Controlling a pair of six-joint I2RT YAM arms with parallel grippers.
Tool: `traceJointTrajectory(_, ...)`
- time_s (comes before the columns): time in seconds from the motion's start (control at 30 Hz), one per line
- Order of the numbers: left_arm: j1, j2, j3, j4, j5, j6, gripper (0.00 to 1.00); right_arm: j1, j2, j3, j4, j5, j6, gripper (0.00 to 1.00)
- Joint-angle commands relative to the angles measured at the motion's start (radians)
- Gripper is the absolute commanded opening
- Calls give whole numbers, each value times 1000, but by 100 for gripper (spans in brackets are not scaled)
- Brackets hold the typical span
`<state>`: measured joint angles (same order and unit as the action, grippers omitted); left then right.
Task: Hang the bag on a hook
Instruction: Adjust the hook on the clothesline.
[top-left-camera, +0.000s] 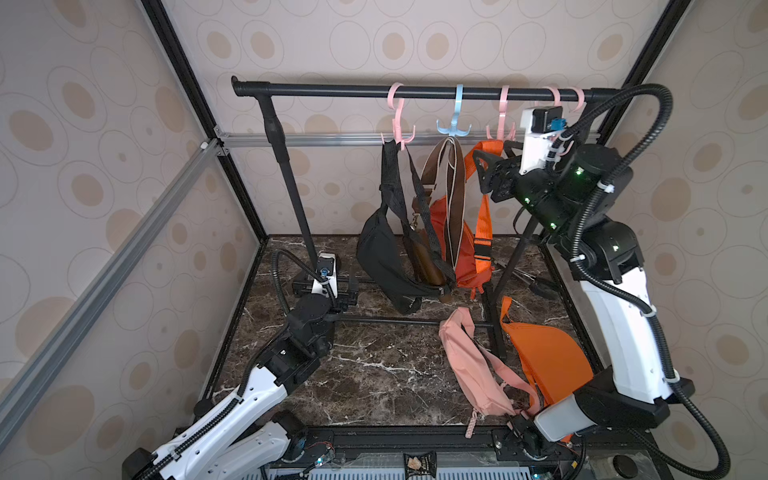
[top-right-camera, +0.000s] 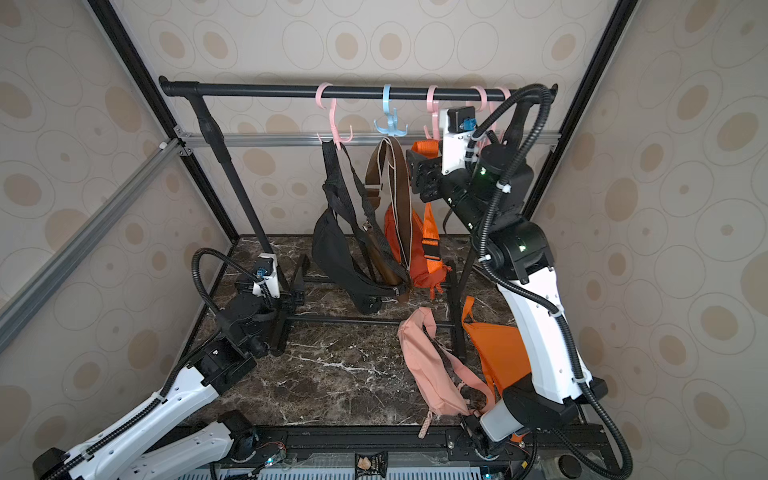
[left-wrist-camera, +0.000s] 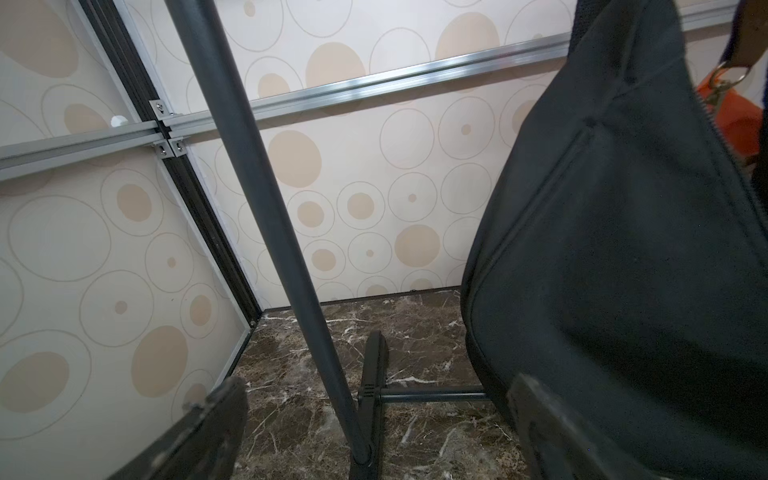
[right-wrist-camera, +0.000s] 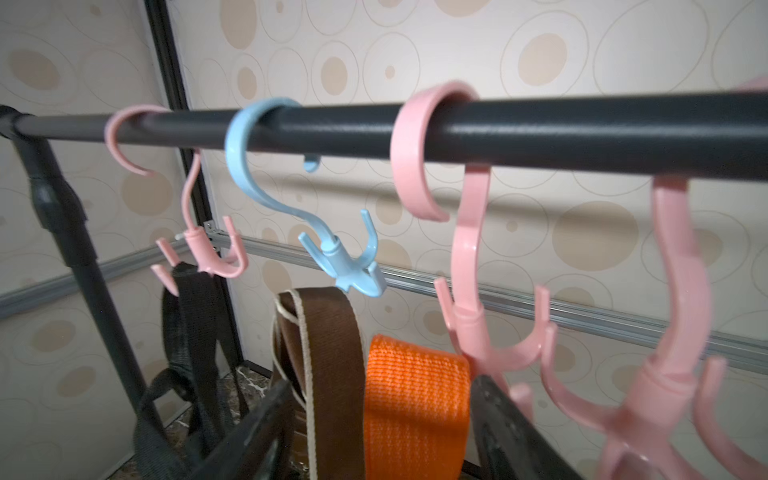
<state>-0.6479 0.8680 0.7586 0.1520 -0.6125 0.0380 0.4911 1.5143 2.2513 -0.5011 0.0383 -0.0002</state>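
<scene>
At the far left the left gripper (left-wrist-camera: 378, 388) sits low by the foot of the garment rack (top-left-camera: 291, 178). Its jaws are spread wide around nothing, and the black waist bag (top-left-camera: 382, 257) hangs close beside one finger. That bag's black webbing strap is hooked over a prong of the first pink hook (top-left-camera: 399, 120) on the rack's top rod. Next along, a brown bag (top-left-camera: 428, 266) hangs by its brown, cream-edged strap (top-left-camera: 451, 178) from the blue hook (top-left-camera: 454, 120). Then comes the orange bag (top-left-camera: 467, 249), of bright orange fabric. Its body hangs low behind the brown strap, near the marble tabletop (top-left-camera: 374, 374), and its wide woven orange strap (right-wrist-camera: 411, 399) carries a black buckle (top-left-camera: 482, 249). The top of the strap's loop folds over just under the prongs of the second pink hook (right-wrist-camera: 469, 266); whether it rests on a prong cannot be told. The right gripper (right-wrist-camera: 382, 386) is raised there, jaws partly apart with the orange strap between them and the brown strap at one finger. Whether they pinch it cannot be told. Two further pink hooks (top-left-camera: 555, 97) hang at the rod's right end. Below, a pink bag (top-left-camera: 473, 365) and a second orange bag (top-left-camera: 548, 357) lie side by side on the tabletop.
</scene>
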Motion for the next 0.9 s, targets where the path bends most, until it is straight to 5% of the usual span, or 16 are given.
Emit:
traceJointTrajectory(0.0,5,-14,0,32,-16,17,100,0,-34,11,-12,-60,39,69)
traceJointTrajectory(0.47,4,-28,-16,41,-28,28,100,-1,227,324,-22,139,-184,70)
traceJointTrajectory(0.87,4,-29,-22,46,-24,34,100,3,215,163,143,333,-255,66)
